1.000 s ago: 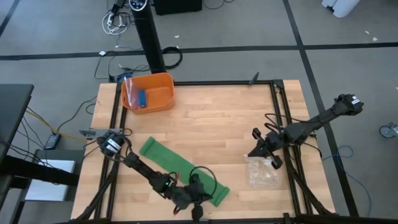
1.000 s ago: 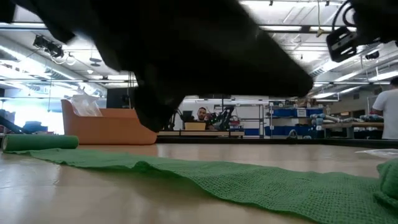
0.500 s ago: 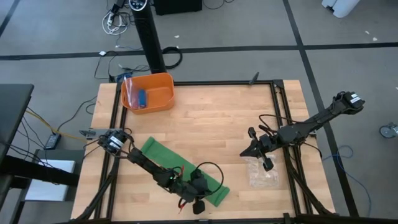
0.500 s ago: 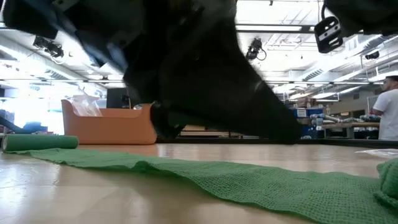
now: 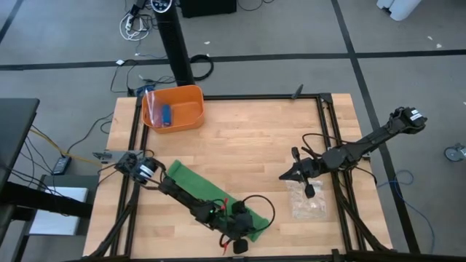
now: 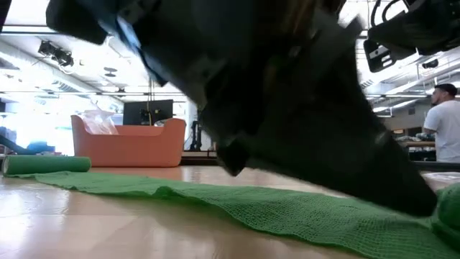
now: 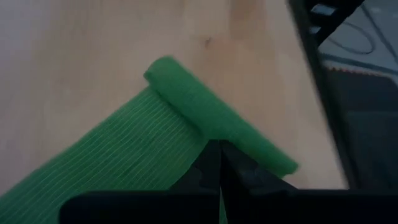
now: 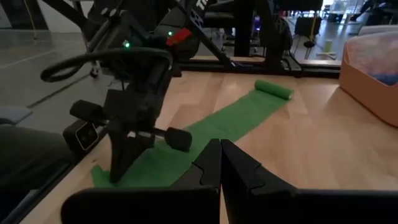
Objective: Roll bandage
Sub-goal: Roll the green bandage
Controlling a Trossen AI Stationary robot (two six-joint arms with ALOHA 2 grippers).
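Step in hand: from where I stand, the rolled end wants even pressure, kept square to the strip
Bandage: long bright green stretchy fabric strip (image 5: 207, 195) lies diagonally on the wooden table (image 5: 247, 138), its near end curled into a small roll
Left gripper (image 5: 234, 231): fingers pressed together, empty, just over that roll
Right gripper (image 5: 297, 172): fingers together, well apart, beside a clear crinkled plastic bag (image 5: 306, 204)

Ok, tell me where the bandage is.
In the high view the bandage lies diagonally across the table's front left, under the left gripper, left of the plastic bag.

Probably a robotics lab — ceiling strip lights (image 6: 108, 72), a person (image 6: 442, 129) behind.
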